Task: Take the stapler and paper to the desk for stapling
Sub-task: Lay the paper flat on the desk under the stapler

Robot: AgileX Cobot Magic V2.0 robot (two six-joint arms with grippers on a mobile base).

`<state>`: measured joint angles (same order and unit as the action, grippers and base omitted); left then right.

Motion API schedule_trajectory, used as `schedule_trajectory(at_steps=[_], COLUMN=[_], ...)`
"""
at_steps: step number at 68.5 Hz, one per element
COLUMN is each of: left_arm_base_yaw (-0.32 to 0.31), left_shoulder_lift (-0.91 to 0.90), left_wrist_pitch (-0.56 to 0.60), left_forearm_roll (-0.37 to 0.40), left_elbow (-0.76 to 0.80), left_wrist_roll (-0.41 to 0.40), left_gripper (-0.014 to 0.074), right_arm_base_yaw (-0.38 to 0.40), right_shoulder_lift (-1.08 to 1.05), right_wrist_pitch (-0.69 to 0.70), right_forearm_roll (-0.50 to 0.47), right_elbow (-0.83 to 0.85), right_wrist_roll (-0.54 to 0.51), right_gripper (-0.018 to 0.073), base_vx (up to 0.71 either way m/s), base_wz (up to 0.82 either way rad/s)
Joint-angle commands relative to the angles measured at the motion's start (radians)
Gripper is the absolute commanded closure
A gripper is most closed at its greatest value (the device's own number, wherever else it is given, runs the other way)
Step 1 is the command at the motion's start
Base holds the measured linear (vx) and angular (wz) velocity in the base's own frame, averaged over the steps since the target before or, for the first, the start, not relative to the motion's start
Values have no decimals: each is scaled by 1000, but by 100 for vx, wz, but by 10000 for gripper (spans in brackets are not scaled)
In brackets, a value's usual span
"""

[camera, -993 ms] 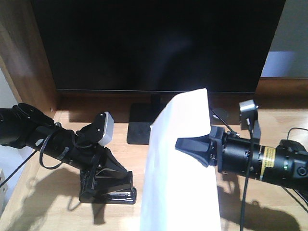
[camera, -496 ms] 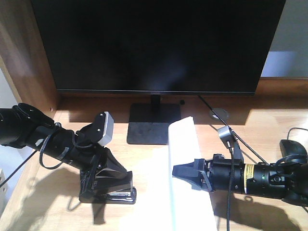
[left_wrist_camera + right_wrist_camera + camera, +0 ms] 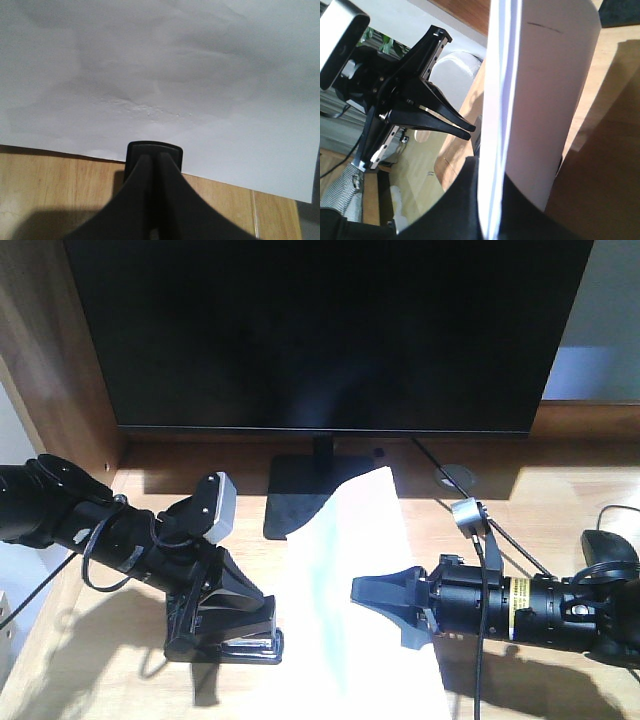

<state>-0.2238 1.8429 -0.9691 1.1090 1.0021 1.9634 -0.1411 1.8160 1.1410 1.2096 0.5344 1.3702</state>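
Mid-delivery, our right gripper (image 3: 385,605) is clamped on the paper (image 3: 340,580), which slants over the desk (image 3: 560,500), and our left gripper (image 3: 235,625) pinches the stapler (image 3: 240,645) resting there; next we should lay the paper flat beside it.

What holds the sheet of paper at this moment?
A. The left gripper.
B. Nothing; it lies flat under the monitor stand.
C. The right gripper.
C: the right gripper is clamped on the paper, which sits edge-on between its fingers in the right wrist view; the left gripper is on the stapler.
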Motion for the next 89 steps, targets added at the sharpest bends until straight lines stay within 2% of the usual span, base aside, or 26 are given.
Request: schedule_trajectory(at_steps=[1,25,47,63,79,89], left_arm_base_yaw=[-3,-3,-3,-3,-3,-3], left_shoulder_lift=[-42,-42,-42,-42,-42,-42], left_wrist_pitch=[-33,-33,-33,-33,-33,-33], left_forearm_roll=[54,54,54,54,54,54], left_elbow=[21,21,21,21,21,21], left_wrist_roll=[-6,-6,-6,-6,-6,-6], left_gripper=[603,603,603,603,603,603], right_arm_base_yaw=[1,1,1,1,1,1], right_shoulder_lift=[-33,-33,-38,-119,-108,-59], right_wrist_pitch=[205,205,205,205,180,183], right_forearm_roll=[-15,86,95,109,109,104], right_elbow=[19,19,19,19,19,19], right_wrist_roll=[-30,-72,-75,-79,-18,-15], right_gripper=[562,562,562,562,562,562], base_vx=[0,0,0,0,0,0], base_wz=[0,0,0,0,0,0])
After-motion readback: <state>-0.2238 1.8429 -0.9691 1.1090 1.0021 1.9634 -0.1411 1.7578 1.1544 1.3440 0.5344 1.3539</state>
